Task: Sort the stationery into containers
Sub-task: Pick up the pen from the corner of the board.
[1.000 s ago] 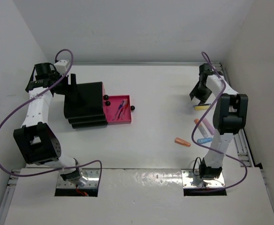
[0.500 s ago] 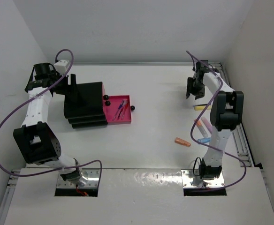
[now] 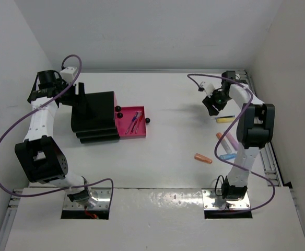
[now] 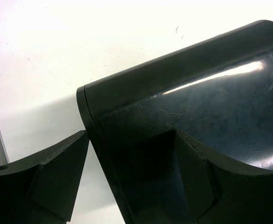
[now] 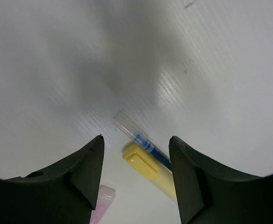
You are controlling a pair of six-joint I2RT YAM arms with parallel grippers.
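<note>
The containers are a black stepped box (image 3: 95,116) with one pink drawer (image 3: 133,124) pulled out, blue and red pens lying in it. My left gripper (image 3: 82,95) (image 4: 132,135) stands open astride the box's back left wall (image 4: 183,93), and a gap shows beside its left finger. The right gripper (image 3: 213,105) (image 5: 136,140) hovers open and empty above the table. Below it lie a yellow highlighter (image 5: 157,170) (image 3: 225,119), a blue pen (image 5: 143,140) touching it, and a pink highlighter's tip (image 5: 101,198). Further stationery lies on the right: pink (image 3: 229,139), light-blue (image 3: 227,156) and orange (image 3: 203,158).
Round black knobs (image 3: 118,112) of the shut drawers sit next to the open drawer, whose own knob (image 3: 147,121) points right. The right wall and a metal rail (image 3: 270,151) run close to the loose highlighters. Purple cables loop over both arms.
My right gripper has moved left, turned, and its jaws have widened. The left arm and the box have stayed put.
</note>
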